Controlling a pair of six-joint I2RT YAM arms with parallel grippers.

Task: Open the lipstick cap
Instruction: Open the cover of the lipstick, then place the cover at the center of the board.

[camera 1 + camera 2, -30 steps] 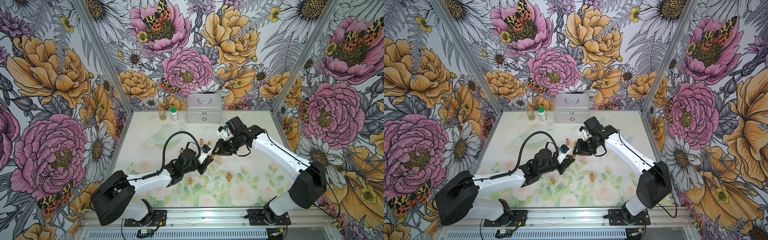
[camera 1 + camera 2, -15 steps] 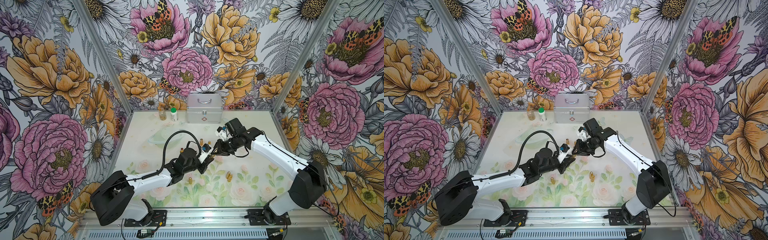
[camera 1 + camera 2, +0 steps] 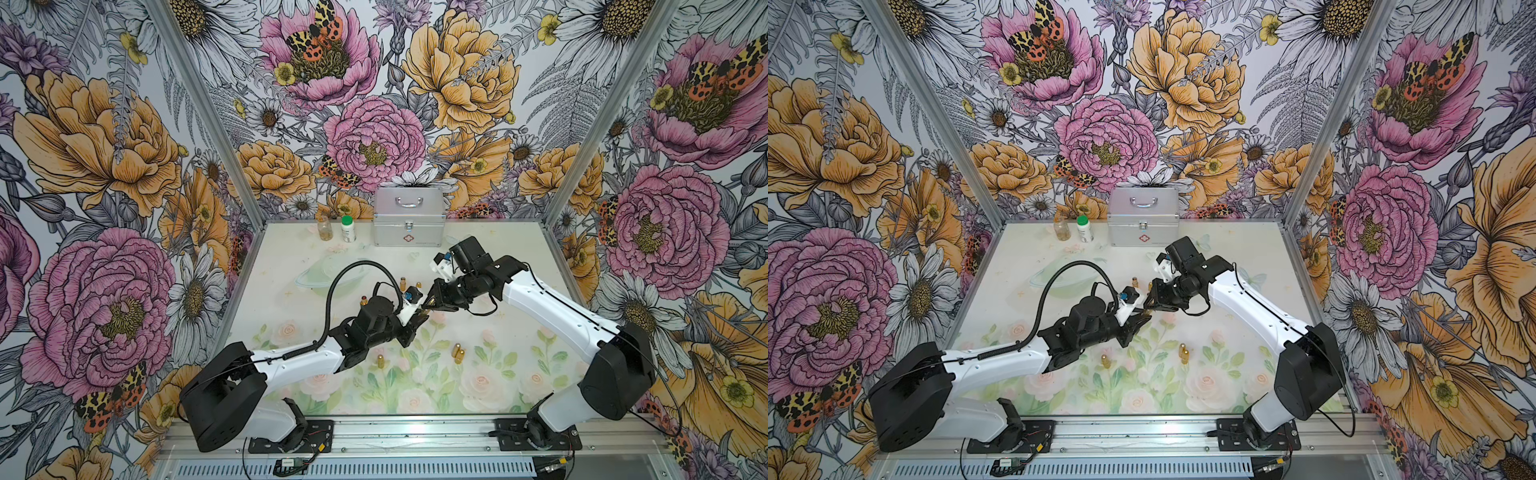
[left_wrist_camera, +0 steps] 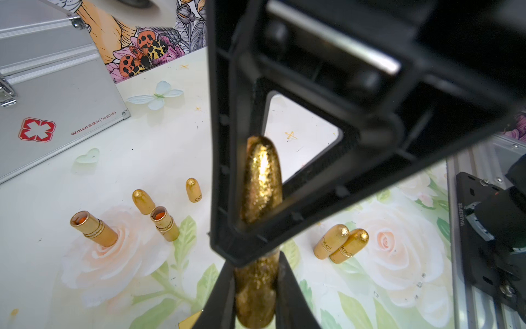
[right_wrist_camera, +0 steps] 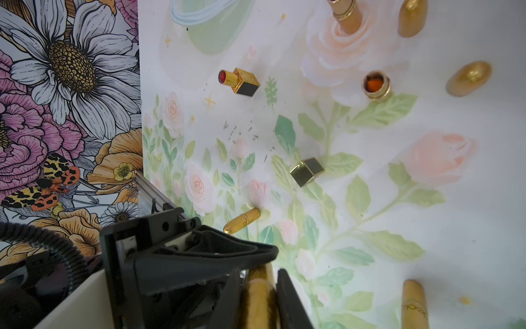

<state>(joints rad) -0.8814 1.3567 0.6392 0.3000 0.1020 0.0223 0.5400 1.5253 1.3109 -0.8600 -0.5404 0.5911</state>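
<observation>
1. The glittery gold lipstick (image 4: pixel 262 173) hung over the middle of the floral table (image 3: pixel 511 374), bridging the two grippers.
2. The left gripper (image 4: pixel 256 275) was clamped on one end of it, a finger pressed to each side.
3. The right gripper (image 5: pixel 257 287) was closed around the other end, tip to tip with the left.
4. A pair of capped gold lipsticks (image 4: pixel 330 242) lay touching on the table, nearer and to the right.

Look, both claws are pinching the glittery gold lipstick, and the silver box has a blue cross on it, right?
Not quite. The cross on the silver box is red, not blue, as the left wrist view shows. The rest is right.
</observation>
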